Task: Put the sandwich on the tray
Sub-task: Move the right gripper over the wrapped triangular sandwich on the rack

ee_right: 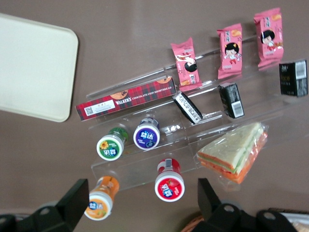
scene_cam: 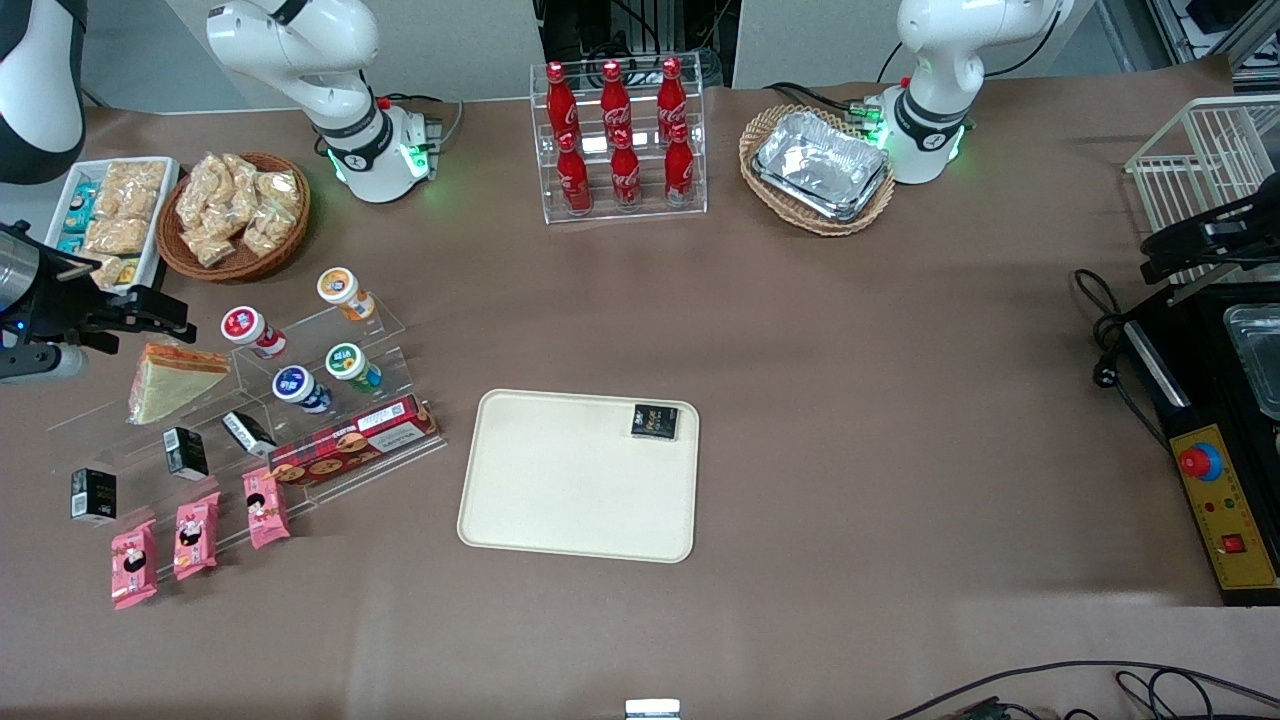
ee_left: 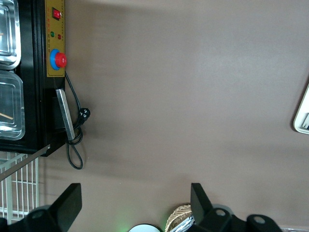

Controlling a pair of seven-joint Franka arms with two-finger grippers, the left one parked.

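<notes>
Your working arm is glossy white with rounded joints, a black band near its base and a green glowing light there. Cables trail from the base. Its gripper is matte black, with a silver cylinder just beside it. In the right wrist view, the black fingers look angular, possibly with round screw heads.

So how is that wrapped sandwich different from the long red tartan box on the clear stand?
The sandwich is a triangular wedge in clear wrap, its filling showing; the shortbread box is a long, slim, printed red tartan carton hiding its contents. The sandwich sits on a higher step of the stand, the box on a lower one nearer the tray. The open gripper hovers by the sandwich. Both are packaged food.
</notes>
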